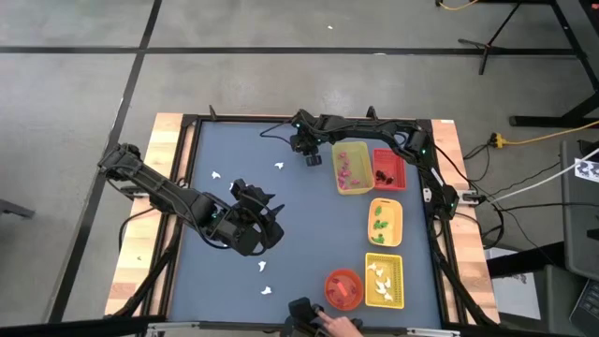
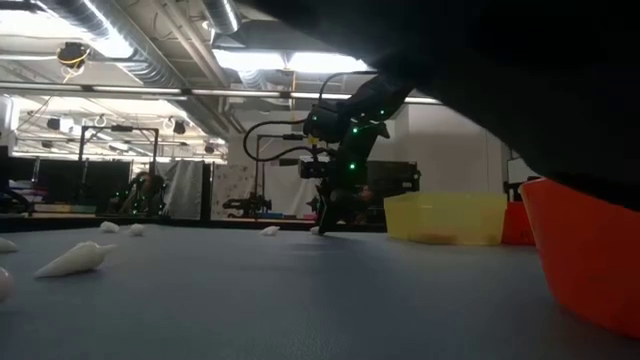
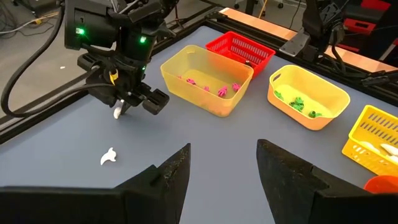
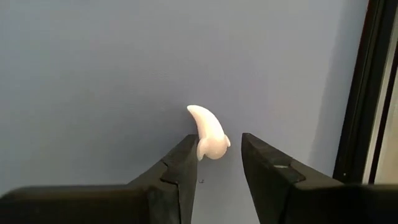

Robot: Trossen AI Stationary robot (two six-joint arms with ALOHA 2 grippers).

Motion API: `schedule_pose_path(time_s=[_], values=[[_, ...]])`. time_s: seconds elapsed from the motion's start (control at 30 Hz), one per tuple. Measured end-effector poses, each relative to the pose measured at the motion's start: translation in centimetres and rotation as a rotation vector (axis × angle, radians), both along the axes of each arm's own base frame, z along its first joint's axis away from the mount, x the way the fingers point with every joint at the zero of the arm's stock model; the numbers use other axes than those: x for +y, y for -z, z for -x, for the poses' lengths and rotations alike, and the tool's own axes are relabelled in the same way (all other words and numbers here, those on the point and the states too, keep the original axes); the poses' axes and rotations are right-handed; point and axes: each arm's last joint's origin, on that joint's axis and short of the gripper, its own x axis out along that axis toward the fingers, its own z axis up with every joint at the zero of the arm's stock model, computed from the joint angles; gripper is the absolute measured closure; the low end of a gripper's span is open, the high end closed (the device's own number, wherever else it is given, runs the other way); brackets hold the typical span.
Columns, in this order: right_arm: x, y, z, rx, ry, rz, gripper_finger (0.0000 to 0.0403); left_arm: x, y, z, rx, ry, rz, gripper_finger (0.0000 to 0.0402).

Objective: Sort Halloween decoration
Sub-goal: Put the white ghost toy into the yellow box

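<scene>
A white ghost-shaped piece (image 4: 208, 130) of the Halloween decoration lies on the blue table near its far edge. My right gripper (image 1: 312, 157) points down over it, open, with one finger on each side of its broad end. Other white pieces (image 1: 215, 175) (image 1: 279, 168) (image 1: 263, 267) lie scattered on the table's left half. My left gripper (image 1: 267, 229) hangs open above the middle of the table with nothing between its fingers (image 3: 180, 171). My right gripper comes at the ghost piece's broad end (image 4: 211, 148) from above. One finger (image 4: 185, 155) stands right against it, and I cannot tell whether it touches. A gap separates the other finger (image 4: 258, 155) from it. The piece lies flat on the table.
Along the right side stand a yellow tray (image 1: 337, 178) with pink bits, a red tray (image 1: 401, 173), an orange-yellow tray (image 1: 396, 225) with green bits, a yellow tray (image 1: 398, 281) with white pieces and a red-orange bowl (image 1: 343, 287). A person's hand (image 1: 339, 325) shows at the near edge.
</scene>
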Motion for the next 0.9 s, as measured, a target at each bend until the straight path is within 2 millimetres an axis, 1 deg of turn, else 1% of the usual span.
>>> schedule_pose_path(time_s=[0.23,0.4,0.9], values=[[-0.07,0.02,0.07,0.015,0.020,0.022,0.0280,0.00,0.00,0.00,0.000,0.001,0.001,0.0234],[0.00,0.21,0.49,0.078,0.038,0.042,0.0281,-0.01,0.00,0.00,0.001,0.001,0.001,0.0234],[0.24,0.23,0.50,0.147,-0.044,0.131,0.0281,-0.01,0.01,0.00,0.002,0.003,0.003,0.0234]])
